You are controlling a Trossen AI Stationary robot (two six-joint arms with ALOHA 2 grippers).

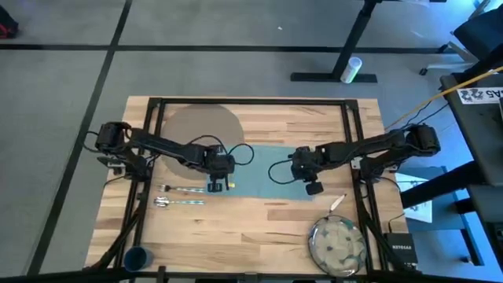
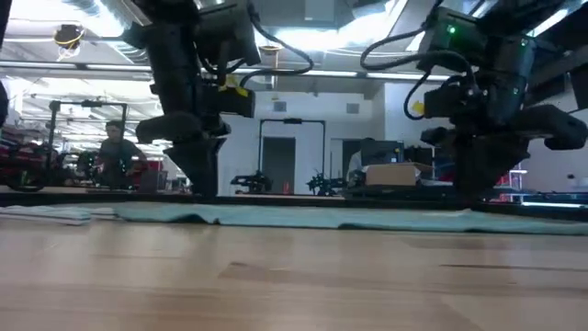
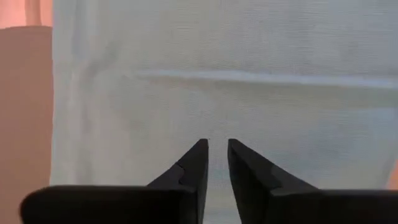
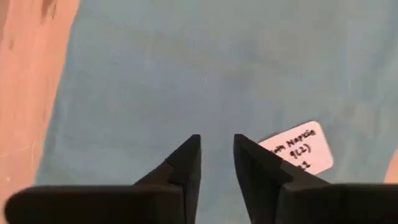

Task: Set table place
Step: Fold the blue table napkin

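Place setting barely begun; the pieces lie scattered over the counter (image 1: 259,228).

Placemat (image 1: 203,126): round, grey-brown, at the far side left of centre, partly covered by the napkin's left end. Nothing else rests on it yet.

Napkin (image 1: 263,179): teal, spread flat mid-counter, its left end over the placemat's edge. A crease runs across it in the left wrist view. A small white label (image 4: 297,149) shows on the cloth in the right wrist view.

Left claw (image 1: 217,185): down over the napkin's left end, fingers a narrow slit apart, nothing between them. Right claw (image 1: 313,187): down over the napkin's right end, fingers likewise only slightly parted, empty. In the low view both sit at cloth level; actual contact cannot be told.

Fork (image 1: 182,189) and spoon (image 1: 178,202): side by side on bare wood, left of the napkin, just beside the left claw. Knife (image 1: 338,202): alone on the right, near the plate, angled.

Plate (image 1: 338,244): speckled, at the near right corner, well apart from the placemat. Cup (image 1: 137,257): dark blue, near left corner, also far from the mat.

Judgement: the napkin is the step in hand, likely being folded or shifted with both arms. Remaining: plate onto the mat, napkin and cutlery set beside it, cup placed near. Essentially everything is left.
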